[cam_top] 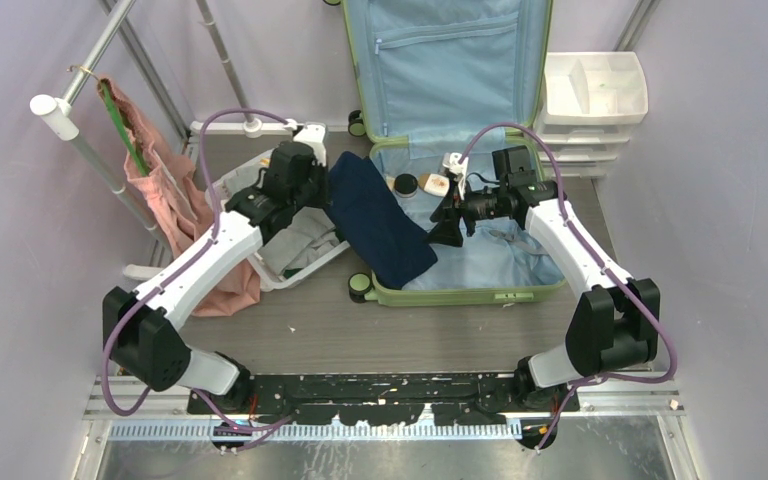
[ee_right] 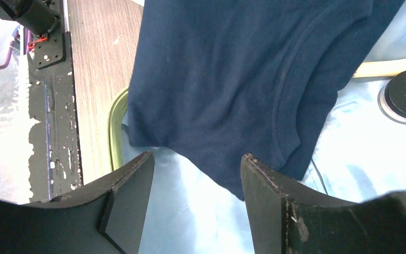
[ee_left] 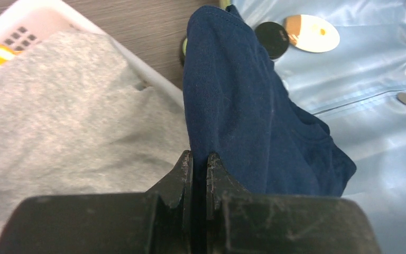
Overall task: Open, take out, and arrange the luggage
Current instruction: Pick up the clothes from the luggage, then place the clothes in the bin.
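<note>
The luggage, a light-green suitcase, lies open on the table, its lid upright at the back and its pale blue lining showing. A navy garment hangs over the case's left edge. My left gripper is shut on the upper end of that navy garment, above the gap between basket and case. My right gripper stands open over the lining, with the navy garment's lower edge just beyond its fingertips and nothing between them. In the top view the right gripper is inside the case.
A white mesh basket with a grey garment sits left of the case. A black-lidded jar and an oval item lie on the lining. A white drawer unit stands back right; a pink garment hangs on the left rack.
</note>
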Robot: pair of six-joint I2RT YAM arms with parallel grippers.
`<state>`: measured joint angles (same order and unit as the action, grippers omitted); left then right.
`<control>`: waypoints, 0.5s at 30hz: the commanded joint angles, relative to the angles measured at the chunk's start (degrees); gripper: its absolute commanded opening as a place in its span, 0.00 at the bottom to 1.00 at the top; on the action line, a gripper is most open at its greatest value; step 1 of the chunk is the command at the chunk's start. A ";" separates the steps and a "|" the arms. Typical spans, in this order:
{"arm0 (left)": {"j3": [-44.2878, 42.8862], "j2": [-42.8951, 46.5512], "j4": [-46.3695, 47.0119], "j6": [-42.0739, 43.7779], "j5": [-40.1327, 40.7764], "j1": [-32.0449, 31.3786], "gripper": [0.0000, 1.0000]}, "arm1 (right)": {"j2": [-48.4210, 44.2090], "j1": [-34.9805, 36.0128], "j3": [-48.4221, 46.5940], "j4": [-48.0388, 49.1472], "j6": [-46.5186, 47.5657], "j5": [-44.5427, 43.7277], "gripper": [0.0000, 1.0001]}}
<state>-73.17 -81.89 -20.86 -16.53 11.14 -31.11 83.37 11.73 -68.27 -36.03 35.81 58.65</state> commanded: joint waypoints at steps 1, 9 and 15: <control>-3.62 4.83 -0.72 5.50 0.93 4.03 0.00 | -0.22 -0.47 -1.64 1.32 -0.09 1.38 0.67; -7.36 2.97 -5.30 15.83 4.87 7.25 0.00 | -0.32 -0.79 -1.69 1.23 -0.04 1.55 0.66; -7.75 1.93 -5.46 23.97 7.82 8.17 0.00 | -0.36 -1.08 -1.78 1.14 -0.04 1.88 0.67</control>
<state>-77.93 -80.27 -27.70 -0.97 13.58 -24.49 83.40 11.03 -68.27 -36.03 35.81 58.67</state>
